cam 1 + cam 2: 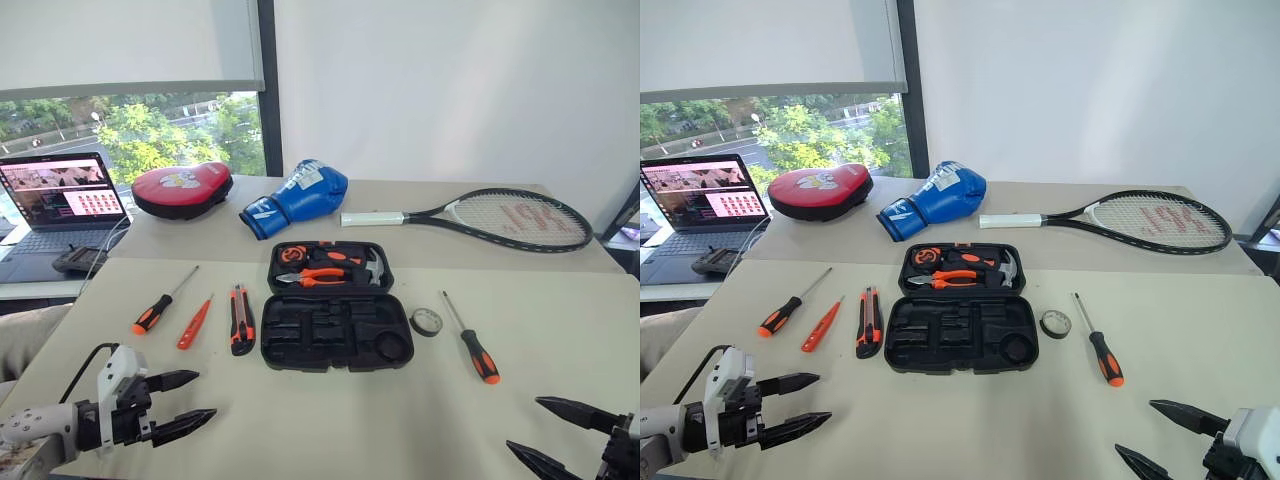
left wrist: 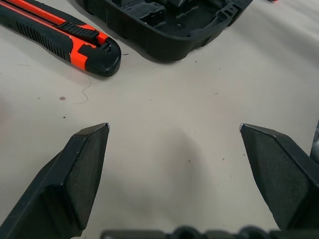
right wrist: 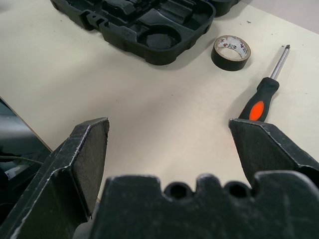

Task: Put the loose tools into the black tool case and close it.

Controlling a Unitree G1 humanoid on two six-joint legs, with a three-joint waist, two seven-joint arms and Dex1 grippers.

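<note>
Left gripper [image 1: 180, 402], hovering low over the near left part of the table [image 1: 330, 420], fingers spread wide and holding nothing, tips pointing toward the table's middle. Right gripper [image 1: 548, 432], hovering at the near right edge, fingers likewise spread wide and empty, tips pointing inward to the left. Bare tabletop lying between the two grippers and ahead of both, giving open room up to the case.

Black tool case [image 1: 336, 332], lying open at the table's centre, long axis running left to right; near half showing empty moulded slots and a round recess, far half [image 1: 330, 266] holding orange-handled pliers, a hammer and other fitted tools. Near rim of the case standing well apart from both grippers.

Utility knife [image 1: 241, 320], lying just beside the case's left edge, long axis running near to far. Thin orange screwdriver [image 1: 194, 322], lying further left, handle toward the near side, tip pointing away and slightly right. Orange-and-black screwdriver [image 1: 152, 314], lying leftmost, handle near, shaft pointing away and right. Tape roll [image 1: 426, 321], lying flat just beside the case's right edge. Second orange-and-black screwdriver [image 1: 478, 353], lying right of the roll, handle near, shaft pointing away and slightly left.

Beyond the case: blue boxing glove [image 1: 297, 196], red punch pad [image 1: 182, 189] and tennis racket [image 1: 480, 217], racket's long axis running left to right, handle toward the glove. Open laptop [image 1: 58, 200] standing off the table's far left.
</note>
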